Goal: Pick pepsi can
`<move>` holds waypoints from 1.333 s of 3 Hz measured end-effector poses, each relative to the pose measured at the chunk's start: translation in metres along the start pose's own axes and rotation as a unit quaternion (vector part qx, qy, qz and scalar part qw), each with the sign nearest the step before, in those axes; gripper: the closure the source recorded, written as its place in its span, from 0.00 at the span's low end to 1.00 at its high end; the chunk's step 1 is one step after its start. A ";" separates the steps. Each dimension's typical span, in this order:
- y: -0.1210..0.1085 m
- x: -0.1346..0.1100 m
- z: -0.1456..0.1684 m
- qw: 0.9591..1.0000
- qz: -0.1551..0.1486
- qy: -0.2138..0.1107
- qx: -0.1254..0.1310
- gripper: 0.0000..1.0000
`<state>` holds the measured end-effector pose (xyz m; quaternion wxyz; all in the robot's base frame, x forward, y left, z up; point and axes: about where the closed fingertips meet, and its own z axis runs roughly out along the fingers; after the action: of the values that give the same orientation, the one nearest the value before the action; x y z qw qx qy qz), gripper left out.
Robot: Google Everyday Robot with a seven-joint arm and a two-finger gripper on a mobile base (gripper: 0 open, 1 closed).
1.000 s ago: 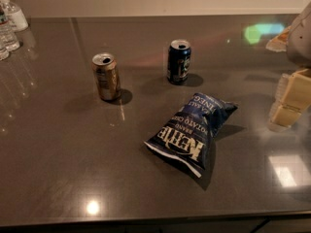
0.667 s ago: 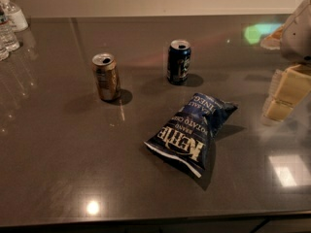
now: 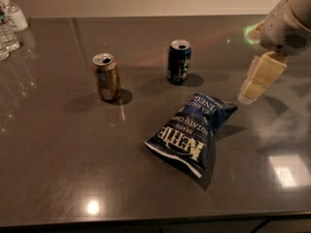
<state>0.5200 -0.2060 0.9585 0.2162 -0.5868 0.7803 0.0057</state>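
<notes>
The arm (image 3: 287,25) comes in from the upper right corner of the view. Its last visible section is a rounded white housing with a small vented grille on its side. Below that housing hangs the gripper (image 3: 250,92), a pale cream, blocky piece in two stacked segments. It slants downward and to the left, and its tip is the lowest part of the robot in sight, at the right side of the view.
</notes>
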 end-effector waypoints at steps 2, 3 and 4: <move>-0.067 -0.043 0.052 0.997 0.024 -0.079 -0.003 0.00; -0.077 -0.063 0.072 0.993 0.029 -0.112 -0.017 0.00; -0.081 -0.081 0.089 0.989 0.038 -0.143 -0.028 0.00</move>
<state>0.6415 -0.1339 0.9258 0.3093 -0.5560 0.7622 0.1196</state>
